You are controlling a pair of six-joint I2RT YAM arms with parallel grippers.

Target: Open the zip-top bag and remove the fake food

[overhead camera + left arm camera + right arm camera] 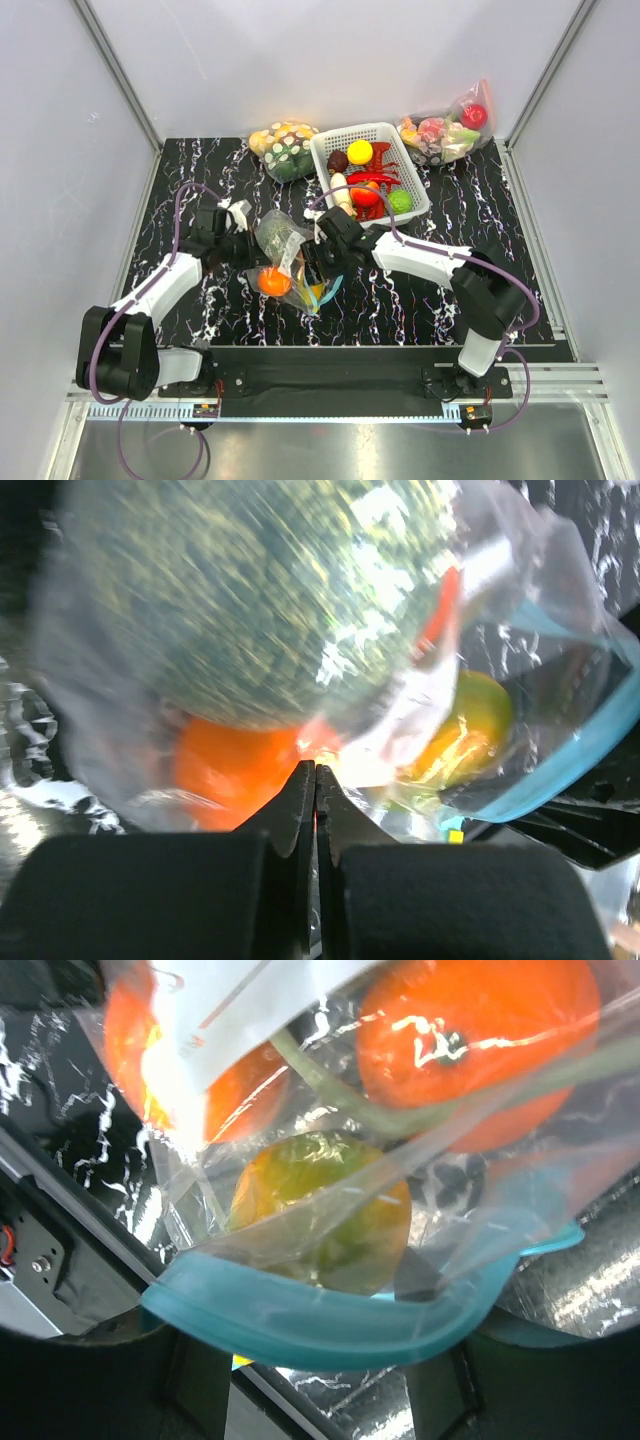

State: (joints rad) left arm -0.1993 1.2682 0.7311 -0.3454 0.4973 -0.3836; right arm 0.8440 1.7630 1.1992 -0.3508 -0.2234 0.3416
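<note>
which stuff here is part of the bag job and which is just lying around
Job: zip-top bag, fake food inside it, left pincer, right pincer.
Lying about: white basket of produce, bag of spotted items, bag with red apple.

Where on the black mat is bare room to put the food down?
Free: the right side of the mat, between the white basket and the right edge; also the back left corner, beside the spotted bag. Crowded: the centre around the zip-top bag.
</note>
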